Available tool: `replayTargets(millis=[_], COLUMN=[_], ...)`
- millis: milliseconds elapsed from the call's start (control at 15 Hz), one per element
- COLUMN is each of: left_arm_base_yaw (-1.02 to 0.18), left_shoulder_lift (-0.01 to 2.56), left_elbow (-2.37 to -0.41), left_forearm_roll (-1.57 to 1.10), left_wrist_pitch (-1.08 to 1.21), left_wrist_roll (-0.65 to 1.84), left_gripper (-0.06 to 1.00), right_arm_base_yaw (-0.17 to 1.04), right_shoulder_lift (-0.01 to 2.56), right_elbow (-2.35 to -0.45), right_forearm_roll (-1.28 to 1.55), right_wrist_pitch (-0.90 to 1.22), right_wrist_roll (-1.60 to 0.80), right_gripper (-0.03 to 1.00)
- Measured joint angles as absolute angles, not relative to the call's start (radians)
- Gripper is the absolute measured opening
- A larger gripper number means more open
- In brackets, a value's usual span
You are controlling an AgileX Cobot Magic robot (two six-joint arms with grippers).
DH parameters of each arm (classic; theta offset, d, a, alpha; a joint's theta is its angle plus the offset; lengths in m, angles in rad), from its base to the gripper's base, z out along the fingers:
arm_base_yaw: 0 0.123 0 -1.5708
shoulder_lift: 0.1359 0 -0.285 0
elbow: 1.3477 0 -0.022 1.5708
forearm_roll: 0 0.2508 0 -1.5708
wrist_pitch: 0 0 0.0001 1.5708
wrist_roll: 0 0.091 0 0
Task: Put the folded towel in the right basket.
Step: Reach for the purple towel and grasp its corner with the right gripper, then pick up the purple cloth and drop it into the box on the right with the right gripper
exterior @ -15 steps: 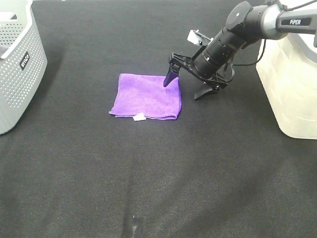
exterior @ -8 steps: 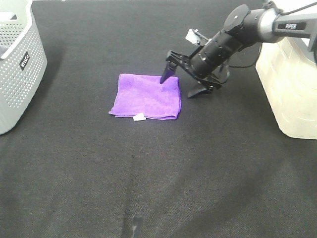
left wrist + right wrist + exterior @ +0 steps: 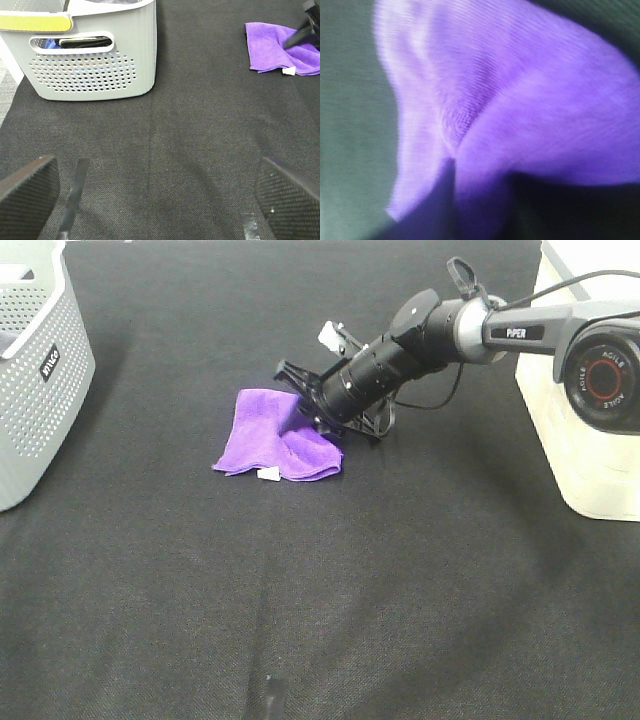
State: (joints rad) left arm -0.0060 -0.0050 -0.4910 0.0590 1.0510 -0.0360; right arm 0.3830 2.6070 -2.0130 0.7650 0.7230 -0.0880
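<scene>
The folded purple towel (image 3: 270,435) lies bunched on the black table, with a white tag at its front edge. My right gripper (image 3: 318,412) is low at the towel's right edge, its jaws spread on either side of the raised fold. The right wrist view is filled by the towel (image 3: 510,100), blurred and very close. The cream right basket (image 3: 585,420) stands at the right edge of the table. My left gripper (image 3: 160,200) is open and empty above bare table, far from the towel (image 3: 277,47); it is out of the exterior high view.
A grey perforated basket (image 3: 40,370) stands at the far left and holds dark items in the left wrist view (image 3: 95,60). Black cloth (image 3: 320,590) covers the table. A tape mark (image 3: 272,695) lies near the front edge.
My right gripper has moved left and down into the towel's right edge. The towel was flat; it is now pushed left and bunched up at that side.
</scene>
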Motion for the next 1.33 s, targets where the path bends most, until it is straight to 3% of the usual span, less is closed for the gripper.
replayTargets(millis=[133, 267, 600, 733, 1067, 1333], left_arm_base_yaw=[-0.006, -0.006, -0.006, -0.006, -0.006, -0.006], left_shoulder_lift=[-0.005, -0.005, -0.005, -0.005, -0.005, -0.005], left_elbow=[-0.491, -0.491, -0.491, -0.491, -0.491, -0.491], left_forearm_roll=[0.059, 0.059, 0.059, 0.059, 0.059, 0.059], left_wrist_pitch=[1.051, 1.051, 1.051, 1.051, 1.051, 1.051], left_wrist_roll=[-0.036, -0.036, -0.036, -0.036, -0.036, -0.036], left_gripper=[0.99, 0.99, 0.99, 0.99, 0.99, 0.99], right_arm_base_yaw=[0.380, 0.366, 0.258, 0.192, -0.135, -0.249], right_shoulder_lift=[2.601, 2.583, 2.404, 2.364, 2.243, 2.243], right_elbow=[-2.040, -2.109, -2.554, -2.683, -2.714, -2.661], right_forearm_roll=[0.719, 0.621, 0.517, 0.443, 0.287, 0.220], right_wrist_pitch=[0.753, 0.874, 1.193, 1.203, 1.211, 1.213], right_wrist_roll=[-0.088, -0.088, -0.084, -0.053, -0.015, 0.000], right_gripper=[0.09, 0.09, 0.09, 0.09, 0.09, 0.12])
